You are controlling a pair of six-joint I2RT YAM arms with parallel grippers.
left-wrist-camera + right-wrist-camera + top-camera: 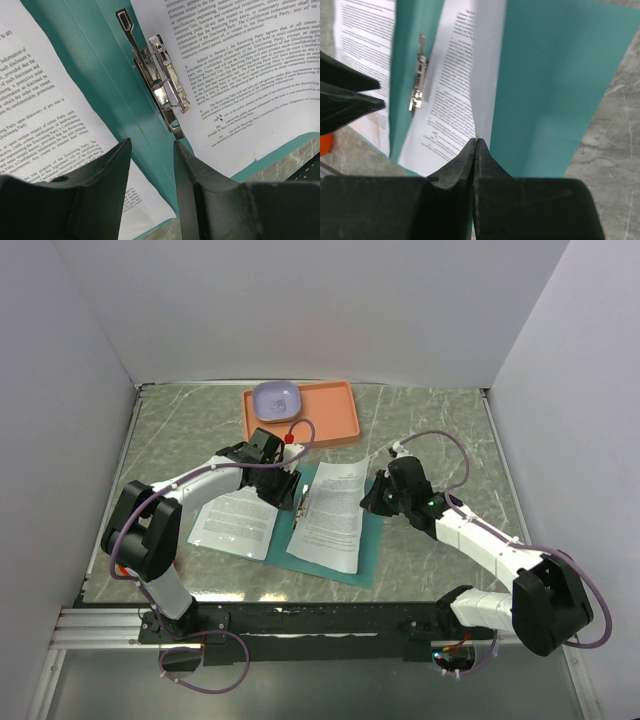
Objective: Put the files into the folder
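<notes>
The teal folder (pixel 368 540) lies open on the table with its metal fastener (pixel 162 87) along the spine. One file (pixel 238 520) lies on its left half, another file (pixel 332 510) on its right half. My left gripper (pixel 291 490) hovers over the spine just near the fastener, open and empty (pixel 152 150). My right gripper (pixel 373 498) is shut on the right edge of the right file (pixel 452 85), and that edge curls up off the folder's teal card (pixel 550 85) at my fingertips (pixel 476 141).
An orange-pink tray (pixel 325 420) holding a small lilac bowl (pixel 277 400) stands behind the folder. White walls close in the marble table (pixel 450 430) on three sides.
</notes>
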